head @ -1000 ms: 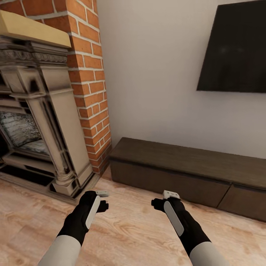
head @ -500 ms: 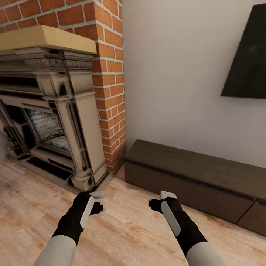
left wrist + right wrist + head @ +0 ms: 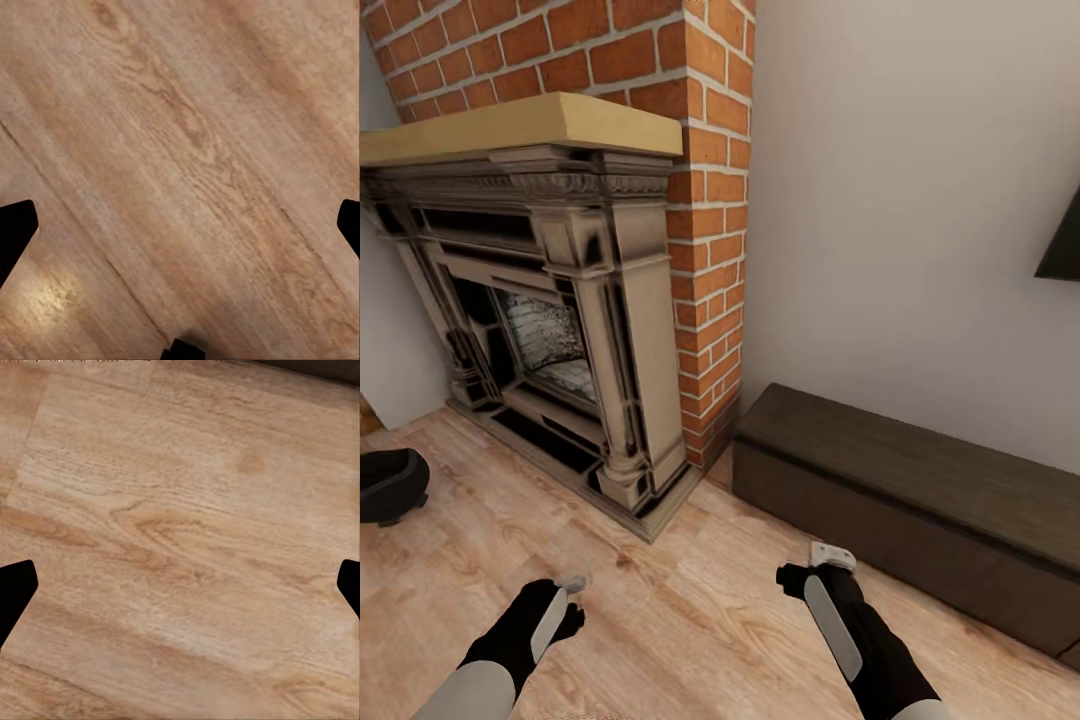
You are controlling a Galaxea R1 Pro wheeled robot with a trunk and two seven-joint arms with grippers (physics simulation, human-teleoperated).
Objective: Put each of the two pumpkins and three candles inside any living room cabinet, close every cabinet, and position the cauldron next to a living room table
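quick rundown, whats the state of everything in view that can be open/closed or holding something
cabinet: closed, drawer fronts flush, nothing on top
cauldron: on the floor at the head view's left edge, partly cut off
left gripper: open, empty, over bare floor
right gripper: open, empty, over bare floor
fireplace: unlit

fireplace (image 3: 560, 310) left, cabinet (image 3: 920, 500) right; cauldron (image 3: 390, 485) far left

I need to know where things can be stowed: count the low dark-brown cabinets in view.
1. The cabinet stands on the floor against the white wall, right of the brick fireplace. It runs past the frame edge, so more may be hidden.
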